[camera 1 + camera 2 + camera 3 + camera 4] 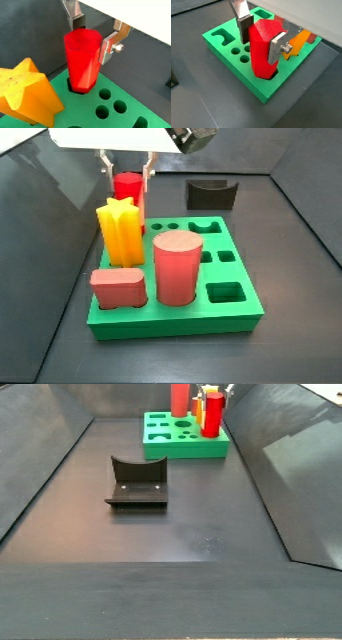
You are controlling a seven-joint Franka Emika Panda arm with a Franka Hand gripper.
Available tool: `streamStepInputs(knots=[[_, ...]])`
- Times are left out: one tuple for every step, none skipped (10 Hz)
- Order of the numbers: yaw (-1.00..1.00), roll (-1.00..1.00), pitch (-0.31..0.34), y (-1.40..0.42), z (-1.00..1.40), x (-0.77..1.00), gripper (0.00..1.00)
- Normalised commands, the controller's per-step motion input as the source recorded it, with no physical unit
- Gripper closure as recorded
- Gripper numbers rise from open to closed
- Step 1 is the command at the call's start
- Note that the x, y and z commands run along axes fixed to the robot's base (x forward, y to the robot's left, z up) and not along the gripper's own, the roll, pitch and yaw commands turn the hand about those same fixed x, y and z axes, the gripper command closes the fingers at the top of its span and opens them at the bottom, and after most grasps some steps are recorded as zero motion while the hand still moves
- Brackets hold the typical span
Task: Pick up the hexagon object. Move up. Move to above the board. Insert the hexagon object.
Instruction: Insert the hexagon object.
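Note:
The hexagon object (81, 62), a tall glossy red prism, is upright with its foot just over a hole at a corner of the green board (130, 95). My gripper (92, 45) is straight above it, one silver finger on each side of the prism's upper part, pads against its faces. In a wrist view the gripper (259, 52) is shut on the hexagon object (263, 60), over the board (264, 89). In a side view the gripper (126, 173) holds the hexagon object (128, 190) at the far left of the board (174, 320).
A yellow-orange star peg (120, 228) stands in the board right beside the red prism. A salmon-pink cylinder (177, 268) and a low pink block (118, 288) sit nearer the front. The dark fixture (136, 482) stands on the floor apart from the board.

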Motion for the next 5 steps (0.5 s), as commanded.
streamStepInputs(knots=[[0.02, 0.0, -0.036, 0.0, -0.03, -0.17, 1.0], [0.0, 0.0, -0.043, 0.0, -0.01, -0.2, 1.0], [0.0, -0.03, -0.066, 0.0, 0.0, -0.19, 1.0], [0.0, -0.04, -0.086, 0.0, 0.0, -0.17, 1.0], [0.0, -0.06, -0.099, -0.04, 0.0, -0.08, 1.0]])
